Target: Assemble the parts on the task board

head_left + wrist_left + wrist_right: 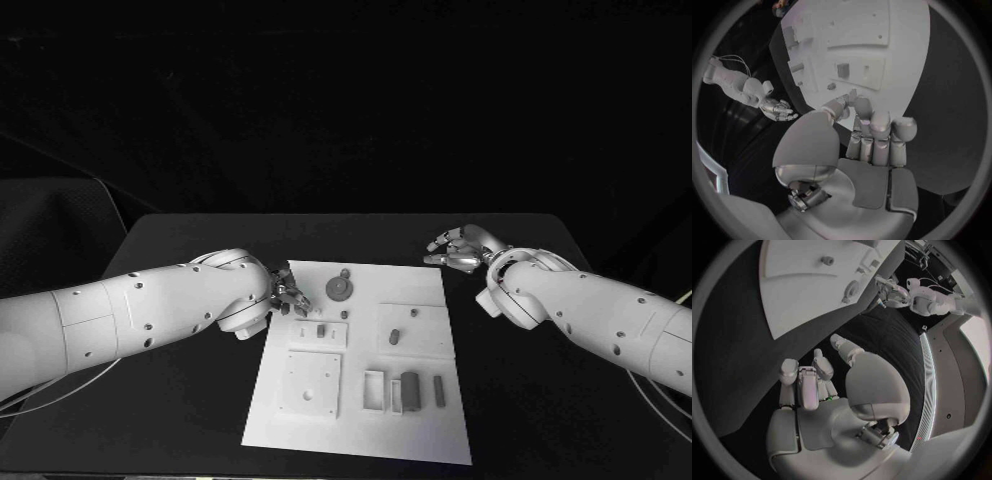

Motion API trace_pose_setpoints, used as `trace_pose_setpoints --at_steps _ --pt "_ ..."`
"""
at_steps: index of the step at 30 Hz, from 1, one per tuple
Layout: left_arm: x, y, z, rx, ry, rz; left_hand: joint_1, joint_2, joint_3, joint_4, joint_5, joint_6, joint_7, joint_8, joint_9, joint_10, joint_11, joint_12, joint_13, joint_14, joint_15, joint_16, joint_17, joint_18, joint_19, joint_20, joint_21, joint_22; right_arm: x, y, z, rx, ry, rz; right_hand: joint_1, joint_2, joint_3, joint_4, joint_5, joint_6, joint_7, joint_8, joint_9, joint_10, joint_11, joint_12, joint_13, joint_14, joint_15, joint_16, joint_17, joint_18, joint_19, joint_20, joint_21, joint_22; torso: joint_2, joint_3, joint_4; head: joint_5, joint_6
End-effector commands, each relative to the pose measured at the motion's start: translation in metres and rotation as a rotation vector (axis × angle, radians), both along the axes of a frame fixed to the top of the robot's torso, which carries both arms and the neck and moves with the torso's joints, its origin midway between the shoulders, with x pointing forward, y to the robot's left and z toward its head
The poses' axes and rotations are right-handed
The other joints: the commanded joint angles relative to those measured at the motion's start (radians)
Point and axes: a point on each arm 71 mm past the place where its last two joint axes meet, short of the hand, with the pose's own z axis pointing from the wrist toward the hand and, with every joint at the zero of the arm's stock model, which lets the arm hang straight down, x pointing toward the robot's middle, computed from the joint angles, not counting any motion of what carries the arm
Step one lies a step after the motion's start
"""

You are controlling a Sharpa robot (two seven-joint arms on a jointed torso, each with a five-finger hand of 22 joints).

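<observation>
Head view: white task board (368, 400) mid-table with grey parts, one hand at each side.
The left hand (286, 297) sits at the board's left edge by a round grey part (339, 288); whether its fingers pinch anything cannot be told here. The right hand (462, 250) hangs over the black table (188, 250) just off the board's far right corner, fingers curled, nothing in them. Grey parts (411, 388) lie beside the white trays at the board's near side.
Left wrist view: left hand (870, 132), fingers bunched together at the board's (898, 65) edge; a held part cannot be made out.
Right wrist view: right hand (814, 382), fingers curled in and empty, apart from the board (804, 290).
</observation>
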Motion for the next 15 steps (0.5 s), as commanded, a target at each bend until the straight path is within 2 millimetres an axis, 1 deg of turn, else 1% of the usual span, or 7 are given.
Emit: trace_pose_setpoints --at_steps 1,5,9,11,15 --pt "-0.0031 0.0018 0.0004 -0.009 0.005 0.032 0.01 -0.001 0.095 -0.083 0.006 0.108 -0.043 0.072 0.081 0.085 -0.078 0.007 0.002 0.062 -0.053 0.005 0.002 0.123 0.01 0.0 0.004 0.002 -0.0003 0.0006 -0.0006 -0.002 0.006 0.011 -0.011 -0.002 0.002 0.005 0.004 0.013 0.019 0.005 -0.001 -0.003 0.0 -0.002 -0.001 -0.006 0.0 0.007 -0.001 0.013 0.006 -0.001 0.058 -0.001 0.002 -0.0012 -0.0009 0.003 -0.003" --pt "-0.0067 0.0041 0.0002 -0.01 0.011 0.031 0.009 -0.002 0.096 -0.084 0.008 0.11 -0.044 0.072 0.082 0.087 -0.079 0.008 0.003 0.063 -0.054 0.007 0.002 0.123 0.011 -0.001 0.006 0.002 -0.0005 0.0002 -0.0006 -0.002 0.007 0.012 -0.011 -0.002 0.002 0.005 0.004 0.013 0.019 0.005 -0.001 -0.003 0.0 -0.001 -0.001 -0.005 0.0 0.007 -0.001 0.013 0.006 -0.001 0.058 -0.001 0.002 -0.0012 -0.0008 0.004 -0.009" --pt "-0.0093 0.0041 -0.0009 -0.006 0.028 0.019 0.009 -0.003 0.097 -0.084 0.01 0.112 -0.045 0.073 0.082 0.089 -0.08 0.009 0.004 0.064 -0.054 0.009 0.003 0.124 0.013 -0.001 0.008 0.003 -0.0006 -0.0002 -0.0005 -0.002 0.006 0.011 -0.011 -0.003 0.002 0.005 0.004 0.013 0.019 0.005 -0.001 -0.003 0.0 -0.001 -0.001 -0.005 0.0 0.007 -0.001 0.013 0.006 -0.001 0.058 -0.001 0.002 -0.0014 -0.0007 0.005 -0.011" --pt "-0.0105 0.0038 -0.0019 -0.007 0.036 0.015 0.009 -0.003 0.098 -0.085 0.01 0.113 -0.045 0.073 0.082 0.089 -0.08 0.01 0.004 0.065 -0.054 0.009 0.004 0.124 0.013 -0.001 0.008 0.003 -0.0006 -0.0001 -0.0005 -0.002 0.007 0.011 -0.011 -0.003 0.002 0.005 0.004 0.013 0.019 0.005 -0.001 -0.003 0.0 -0.001 -0.001 -0.005 0.0 0.008 -0.001 0.013 0.006 -0.001 0.058 -0.001 0.002 -0.0013 -0.0014 0.007 -0.013" --pt "-0.0118 0.0023 -0.0033 -0.007 0.049 0.006 0.008 -0.004 0.099 -0.085 0.011 0.114 -0.045 0.074 0.083 0.091 -0.08 0.011 0.004 0.066 -0.055 0.01 0.004 0.125 0.014 -0.001 0.009 0.004 -0.0007 0.0 -0.0005 -0.002 0.007 0.012 -0.011 -0.003 0.002 0.005 0.004 0.013 0.019 0.005 -0.001 -0.003 0.0 -0.001 -0.001 -0.006 0.0 0.007 -0.002 0.013 0.006 -0.001 0.058 -0.001 0.003 -0.0018 -0.0021 0.007 -0.017"
